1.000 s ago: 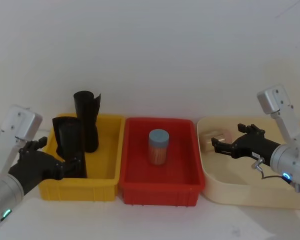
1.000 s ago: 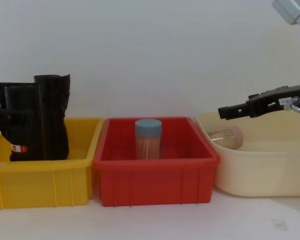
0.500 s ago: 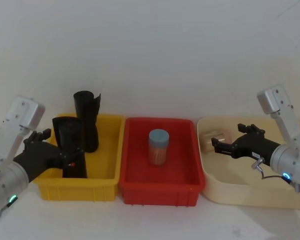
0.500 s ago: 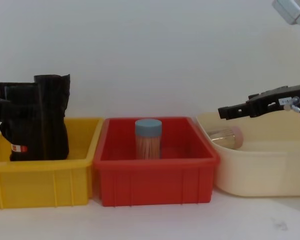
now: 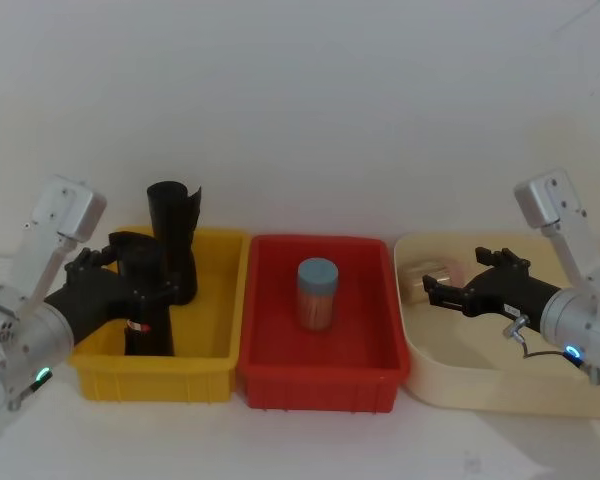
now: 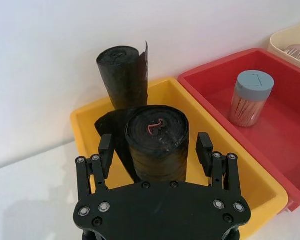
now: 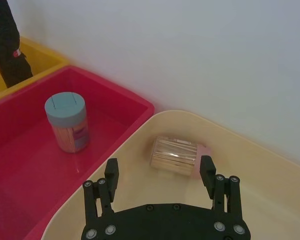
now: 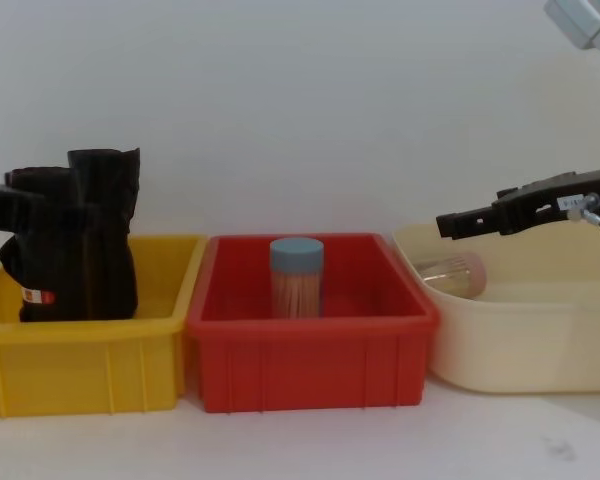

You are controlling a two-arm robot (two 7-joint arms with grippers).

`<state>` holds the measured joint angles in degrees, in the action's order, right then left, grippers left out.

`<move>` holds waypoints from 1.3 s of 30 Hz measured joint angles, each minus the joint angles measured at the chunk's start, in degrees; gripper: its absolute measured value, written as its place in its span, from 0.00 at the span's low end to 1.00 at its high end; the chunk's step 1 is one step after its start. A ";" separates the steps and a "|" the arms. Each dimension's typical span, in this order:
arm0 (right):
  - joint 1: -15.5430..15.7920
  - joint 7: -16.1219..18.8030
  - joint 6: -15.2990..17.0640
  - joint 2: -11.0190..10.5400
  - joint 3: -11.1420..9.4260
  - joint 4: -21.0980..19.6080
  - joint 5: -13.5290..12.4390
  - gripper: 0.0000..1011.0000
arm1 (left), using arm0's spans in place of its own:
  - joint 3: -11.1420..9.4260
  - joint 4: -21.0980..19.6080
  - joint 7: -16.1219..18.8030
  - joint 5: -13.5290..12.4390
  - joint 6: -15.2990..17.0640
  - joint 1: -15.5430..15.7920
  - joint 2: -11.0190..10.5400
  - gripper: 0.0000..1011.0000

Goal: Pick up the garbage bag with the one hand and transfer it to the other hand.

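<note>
The garbage bag, a black roll with a small red-and-white sticker low on its side, stands upright in the yellow bin, also the yellow bin in the chest view. My left gripper is open at the roll's top end. In the left wrist view its fingers straddle the garbage bag with a small gap on each side. From the chest, the left gripper comes in level with the top of the garbage bag. My right gripper hangs open over the cream tub.
A second black roll with a flared top stands just behind the garbage bag in the same bin. The red bin in the middle holds a blue-capped jar. A clear jar lies on its side in the cream tub.
My left gripper has moved closer to the garbage bag at about the same height. The roll has stayed in place. The right arm has not moved.
</note>
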<state>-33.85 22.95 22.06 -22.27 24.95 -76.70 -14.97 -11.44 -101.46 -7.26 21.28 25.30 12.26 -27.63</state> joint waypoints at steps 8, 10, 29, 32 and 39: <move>0.00 0.00 0.00 0.00 0.00 0.00 0.00 0.99 | -0.58 1.43 -0.69 -0.27 -0.10 1.38 0.38 0.86; 0.00 0.00 0.00 0.00 0.00 0.00 0.00 0.99 | -0.69 1.70 -0.82 -0.31 -0.11 1.62 0.46 0.81; 0.00 0.00 0.00 0.00 0.00 0.00 0.00 0.99 | -1.04 2.51 -1.48 -0.68 -0.59 2.64 0.89 0.52; 0.00 0.00 0.00 0.00 0.00 0.00 0.00 0.99 | -1.07 2.51 -1.77 -0.76 -1.11 3.12 1.10 0.52; 0.00 0.00 0.00 0.00 0.00 0.00 0.00 0.99 | -1.08 2.41 -3.16 -0.46 -1.98 5.44 1.94 0.52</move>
<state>-33.85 22.95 22.06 -22.28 24.95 -76.70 -14.97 -12.52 -99.06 -10.42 20.82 23.32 17.70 -25.69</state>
